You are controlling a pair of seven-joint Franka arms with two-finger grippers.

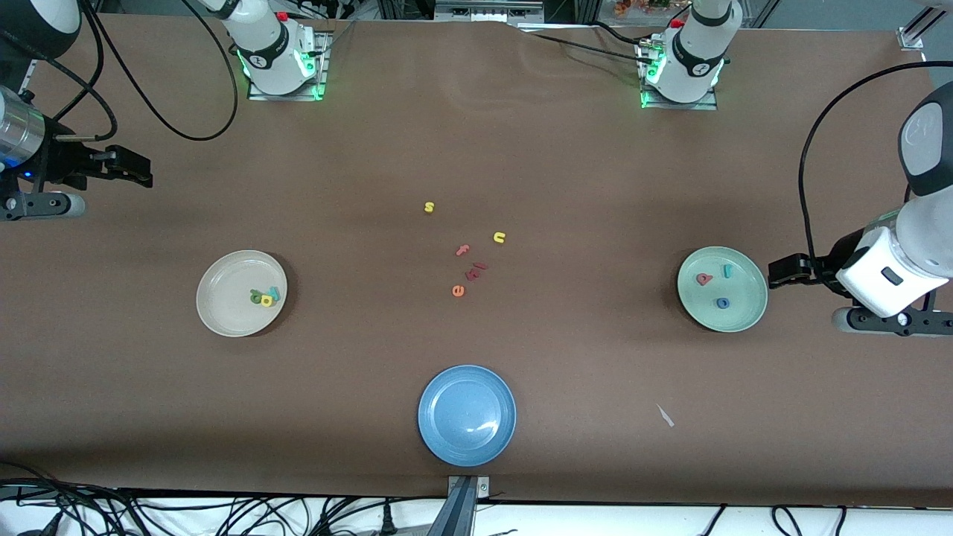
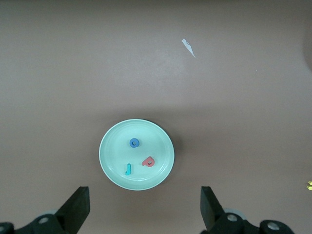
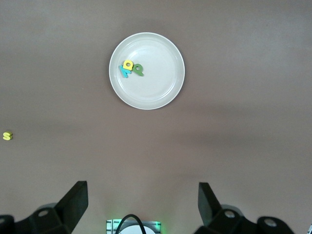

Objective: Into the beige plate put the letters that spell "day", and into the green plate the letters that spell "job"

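Observation:
The beige plate (image 1: 223, 301) lies toward the right arm's end of the table. In it, close together, are a green "d" (image 3: 139, 69), a yellow "a" (image 3: 128, 64) and a teal "y" (image 3: 124, 71). The green plate (image 1: 747, 298) lies toward the left arm's end and holds a teal "j" (image 2: 128, 169), a blue "o" (image 2: 134, 143) and a salmon "b" (image 2: 148, 161), spaced apart. My left gripper (image 1: 774, 272) hangs open and empty over bare table beside the green plate. My right gripper (image 1: 147, 173) is open and empty over bare table at its end, apart from the beige plate.
An empty blue plate (image 1: 467, 414) sits near the front edge at mid-table. Loose letters lie in the middle: a yellow "s" (image 1: 429, 207), a yellow "u" (image 1: 499, 237), a pink "f" (image 1: 463, 250), an orange "e" (image 1: 458, 290) and red pieces (image 1: 475, 269). A white scrap (image 1: 665, 415) lies nearer the front camera than the green plate.

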